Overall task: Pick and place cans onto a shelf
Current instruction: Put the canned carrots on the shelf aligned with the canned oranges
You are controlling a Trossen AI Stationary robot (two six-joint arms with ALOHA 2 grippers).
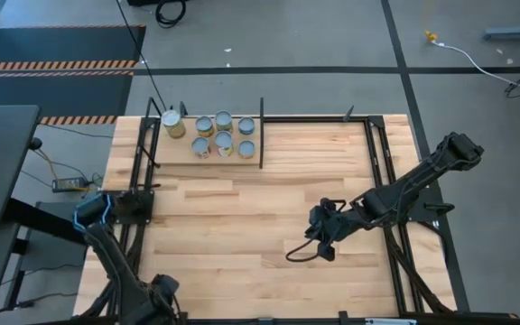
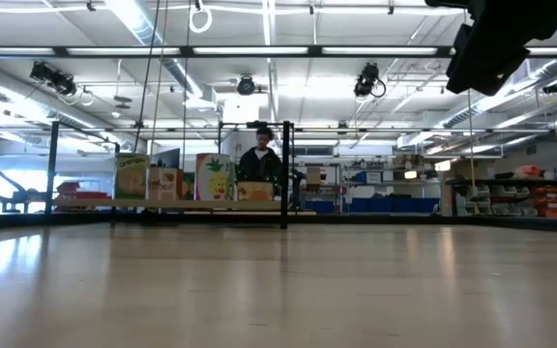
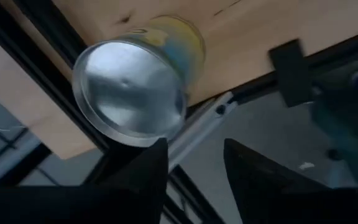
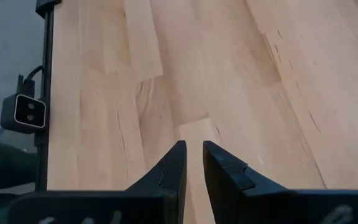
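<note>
- While the left arm is sitting folded at the near left edge of the table, the left gripper is holding its jaws apart with nothing between them.
- In the left wrist view, a yellow-labelled can is showing beyond the jaw tips. It is turning its silvery lid toward the camera and lying outside the gap, touching neither finger.
- Farther in, the right gripper is hanging over bare planks around the middle of the table, right of centre. Its jaws are standing nearly together with only a slim gap, gripping nothing, and no can is lying near them.
- At the far left of the table, the shelf is carrying the cans between thin black rods.
- The yellow-labelled can is standing alone at the shelf's left end, its lid glaring white.
- The other cans are clustering to its right in two rows, three behind and three in front, all upright. Seven cans are showing from above, all well apart from both grippers.
- Beyond the shelf, in the low view, a person is standing in the room behind the table.
</note>
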